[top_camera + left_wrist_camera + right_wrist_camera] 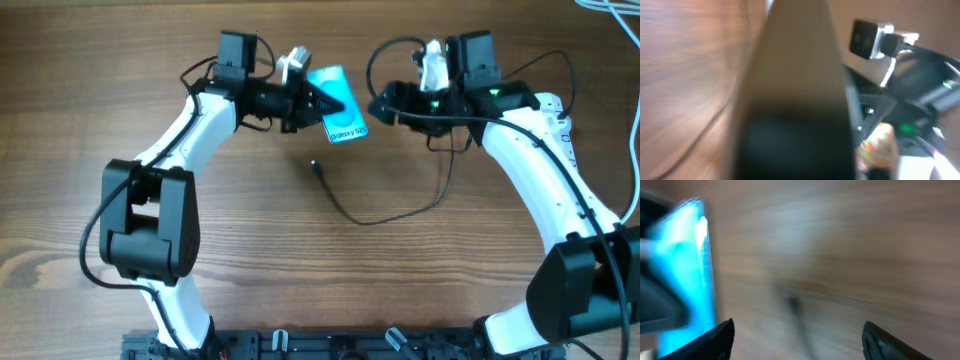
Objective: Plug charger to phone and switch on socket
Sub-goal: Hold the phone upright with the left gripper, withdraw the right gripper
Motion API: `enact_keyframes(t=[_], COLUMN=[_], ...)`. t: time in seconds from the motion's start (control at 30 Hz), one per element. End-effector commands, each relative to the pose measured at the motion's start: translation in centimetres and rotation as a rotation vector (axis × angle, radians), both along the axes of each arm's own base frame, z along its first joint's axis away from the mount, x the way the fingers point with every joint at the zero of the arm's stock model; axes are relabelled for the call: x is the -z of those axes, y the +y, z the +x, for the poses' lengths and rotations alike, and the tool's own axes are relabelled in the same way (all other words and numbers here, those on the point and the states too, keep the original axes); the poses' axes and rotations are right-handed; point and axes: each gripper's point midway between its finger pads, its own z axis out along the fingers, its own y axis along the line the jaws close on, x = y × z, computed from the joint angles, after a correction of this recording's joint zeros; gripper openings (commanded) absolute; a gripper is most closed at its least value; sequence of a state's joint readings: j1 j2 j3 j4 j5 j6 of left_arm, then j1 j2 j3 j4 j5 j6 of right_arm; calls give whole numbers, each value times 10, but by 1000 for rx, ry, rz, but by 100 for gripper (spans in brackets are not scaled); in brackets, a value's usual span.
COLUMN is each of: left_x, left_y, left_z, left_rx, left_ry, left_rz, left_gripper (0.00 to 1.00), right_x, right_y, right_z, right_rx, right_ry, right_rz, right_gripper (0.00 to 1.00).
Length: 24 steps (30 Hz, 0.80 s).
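Note:
The phone [338,106], bright teal-blue with a white edge, is held up tilted above the table at the back centre, and my left gripper [318,102] is shut on its left side. In the left wrist view the phone [795,110] is a dark blur filling the middle. My right gripper [379,105] stands open just right of the phone, nothing between its fingers. From the right wrist the phone [684,270] shows at the left, beside the open right gripper [797,324]. The charger cable [372,216] lies loose on the table, its connector tip [315,166] below the phone. The socket is at the right, partly behind my right arm.
Thin white cords [605,10] cross the far right corner. The wooden table [60,120] spreads to both sides. Both arm bases [150,225] stand near the front edge. The right wrist view is motion-blurred, with the cable [795,310] a faint dark streak.

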State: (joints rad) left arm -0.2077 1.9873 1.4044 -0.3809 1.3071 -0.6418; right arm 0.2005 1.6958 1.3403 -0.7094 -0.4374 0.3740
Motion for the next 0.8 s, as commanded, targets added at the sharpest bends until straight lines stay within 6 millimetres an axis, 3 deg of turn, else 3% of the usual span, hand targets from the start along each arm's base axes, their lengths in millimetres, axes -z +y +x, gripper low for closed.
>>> enact_keyframes(t=[0.0, 0.07, 0.17, 0.23, 0.43, 0.53, 0.77], left_x=[86, 119, 134, 136, 134, 133, 135], left_y=[60, 107, 161, 174, 177, 164, 163], left_z=[18, 4, -12, -22, -25, -23, -15], left_rx=[-201, -243, -262, -245, -217, -205, -228], left_ry=[-66, -3, 37, 59, -26, -62, -85], left_rz=[623, 937, 1252, 1337, 1497, 1491, 1482], left_gripper=[4, 4, 4, 4, 4, 7, 7], right_x=[29, 34, 34, 32, 30, 29, 29], right_y=[-51, -63, -65, -64, -63, -63, -63], right_z=[1, -5, -5, -1, 3, 5, 5], right_rx=[84, 104, 109, 112, 116, 118, 118], right_ry=[11, 39, 37, 22, 2, -6, -6], right_rz=[-313, -376, -384, -380, -375, -372, -372], right_gripper=[95, 100, 100, 100, 100, 100, 100])
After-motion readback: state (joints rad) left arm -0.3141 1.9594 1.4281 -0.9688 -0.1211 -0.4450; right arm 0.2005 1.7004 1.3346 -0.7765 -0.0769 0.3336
